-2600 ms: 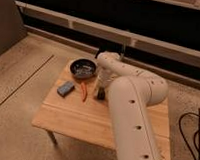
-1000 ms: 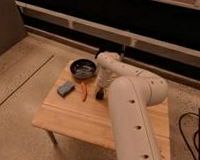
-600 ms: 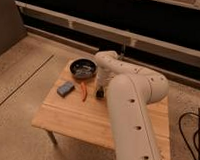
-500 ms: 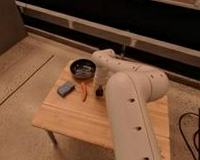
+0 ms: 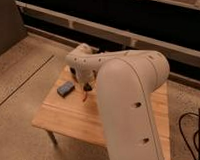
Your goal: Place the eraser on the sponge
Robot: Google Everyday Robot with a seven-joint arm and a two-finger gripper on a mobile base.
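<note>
— Sponge (image 5: 66,88) position?
— Flat on the table (image 5: 67,118), just beside the gripper (image 5: 87,86), toward the picture's left. Its long axis slants up-right, and nothing shows on it.
— Eraser? Grip?
— Eraser not distinguishable beneath the wrist; I cannot tell whether the gripper holds anything.

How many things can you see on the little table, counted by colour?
Grey-blue: 1, the sponge
Red-orange: 1, the curved strip
Black: 1, the pan
Total: 3
The claw hangs over the table beside the sponge; the white arm may hide more.
</note>
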